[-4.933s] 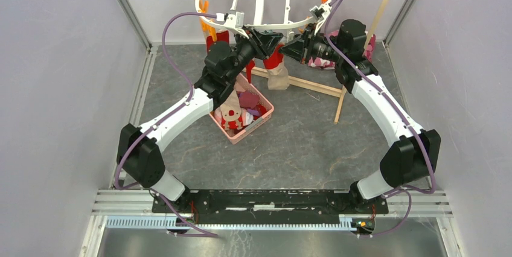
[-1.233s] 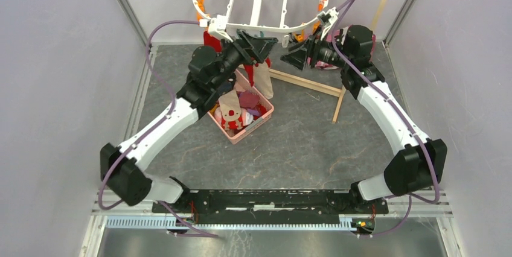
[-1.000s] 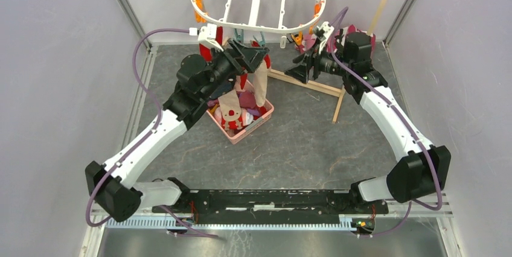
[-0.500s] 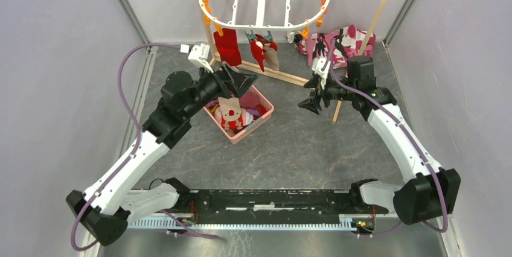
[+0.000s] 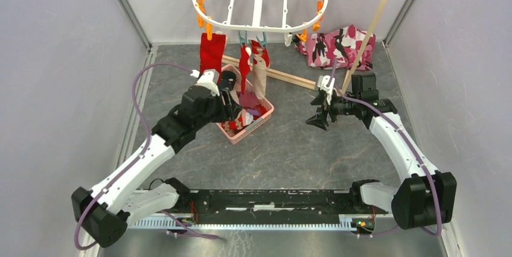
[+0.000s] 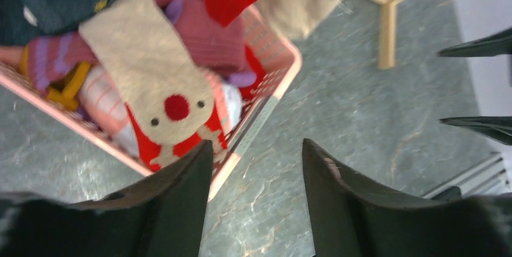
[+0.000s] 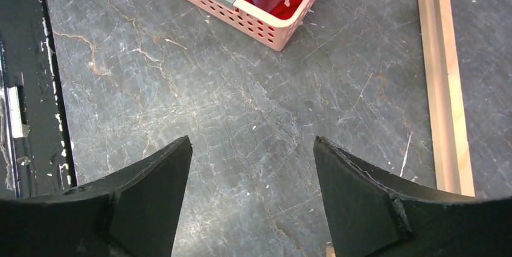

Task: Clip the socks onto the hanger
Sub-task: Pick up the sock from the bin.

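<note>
Grey marbled flooring (image 5: 290, 148) filled the walled cell, with the white hanger (image 5: 259, 28) hanging at the far end, its near rim level and free of both arms. About five seconds earlier both grippers had been up at that rim. Half a second earlier the left one had still been above the far side of the pink basket (image 5: 267, 112) and the right one higher by the wooden rack (image 5: 284, 77).

By this moment the left gripper (image 5: 234, 107) had dropped low over the basket. Its jaws were parted, less widely than shortly before, and nothing was between them. The right gripper (image 5: 315, 118) had drawn back to the bare floor right of the basket, jaws wide and empty.

Three socks hung pegged along the hanger's near rim: a red sock (image 5: 212, 52), a red-and-white sock (image 5: 246, 58) and a beige sock (image 5: 261, 67), all beyond and above the left gripper. In the left wrist view, a beige reindeer sock (image 6: 151, 82) lay on the heap in the basket, its lower end just beyond the left fingertip (image 6: 193, 166). The rest of the loose socks were piled behind it.

A patterned cloth (image 5: 341, 46) lay at the far right.
</note>
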`<state>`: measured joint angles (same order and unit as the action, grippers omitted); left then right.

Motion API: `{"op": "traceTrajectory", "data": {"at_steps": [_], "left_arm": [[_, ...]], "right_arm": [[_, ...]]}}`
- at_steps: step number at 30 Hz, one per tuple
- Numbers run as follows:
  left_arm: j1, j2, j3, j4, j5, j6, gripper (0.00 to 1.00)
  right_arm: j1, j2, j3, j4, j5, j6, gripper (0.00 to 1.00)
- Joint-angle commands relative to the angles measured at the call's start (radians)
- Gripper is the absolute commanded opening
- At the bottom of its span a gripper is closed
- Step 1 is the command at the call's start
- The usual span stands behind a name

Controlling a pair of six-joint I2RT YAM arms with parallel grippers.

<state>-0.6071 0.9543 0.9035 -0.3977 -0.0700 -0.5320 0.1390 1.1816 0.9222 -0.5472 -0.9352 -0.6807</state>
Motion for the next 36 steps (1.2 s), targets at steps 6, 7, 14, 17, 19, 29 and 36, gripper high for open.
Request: {"op": "traceTrajectory", "data": {"at_steps": [6, 7, 14, 17, 19, 29, 36], "left_arm": [[0.076, 0.135, -0.029, -0.068, -0.073, 0.037, 0.53], [0.121, 0.147, -0.046, -0.038, -0.043, 0.031, 0.55], [0.290, 0.285, -0.066, 0.099, 0.102, -0.026, 0.61], [0.300, 0.332, -0.043, 0.139, 0.124, -0.046, 0.57], [0.301, 0.349, -0.036, 0.158, 0.141, -0.061, 0.55], [0.304, 0.342, -0.083, 0.249, 0.130, -0.154, 0.36], [0.304, 0.309, -0.058, 0.234, 0.154, -0.145, 0.04]], "right_arm": [[-0.034, -0.002, -0.041, 0.084, -0.037, 0.048, 0.81], [-0.036, 0.000, -0.043, 0.085, -0.038, 0.050, 0.81], [-0.042, 0.013, -0.042, 0.103, -0.045, 0.065, 0.81], [-0.044, 0.016, -0.049, 0.114, -0.054, 0.078, 0.80], [-0.043, 0.018, -0.050, 0.122, -0.060, 0.092, 0.80], [-0.043, 0.010, -0.054, 0.138, -0.079, 0.117, 0.80], [-0.043, 0.006, -0.057, 0.140, -0.080, 0.120, 0.80]]}}
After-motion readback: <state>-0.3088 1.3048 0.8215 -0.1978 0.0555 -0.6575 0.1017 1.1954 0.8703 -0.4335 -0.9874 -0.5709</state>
